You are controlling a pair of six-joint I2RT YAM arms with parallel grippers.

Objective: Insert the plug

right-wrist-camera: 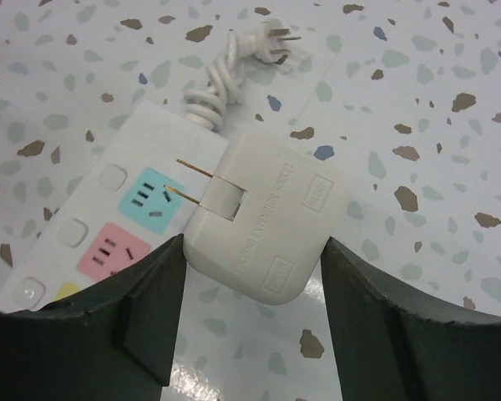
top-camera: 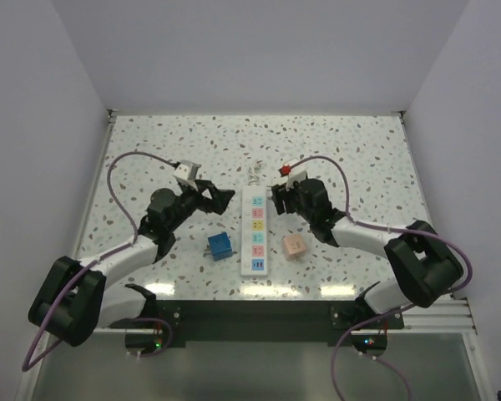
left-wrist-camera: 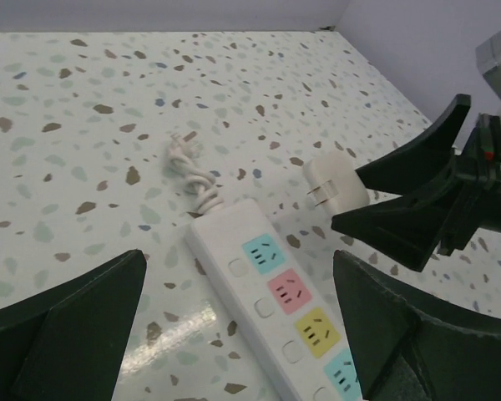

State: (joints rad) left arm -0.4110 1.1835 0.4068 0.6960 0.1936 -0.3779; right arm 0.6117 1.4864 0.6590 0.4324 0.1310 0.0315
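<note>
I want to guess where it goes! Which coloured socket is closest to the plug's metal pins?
The light blue socket beside the cord; the pink socket lies farther along.

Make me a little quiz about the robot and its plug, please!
1. True or false: the white plug is already pushed into the power strip.
2. The right tool is: A) open with nothing in it, B) gripping the white plug, C) resting on the power strip.
3. Fill in: seen from above, the block lying left of the power strip is ____.

Key: 1 false; 2 B; 3 blue.
</note>
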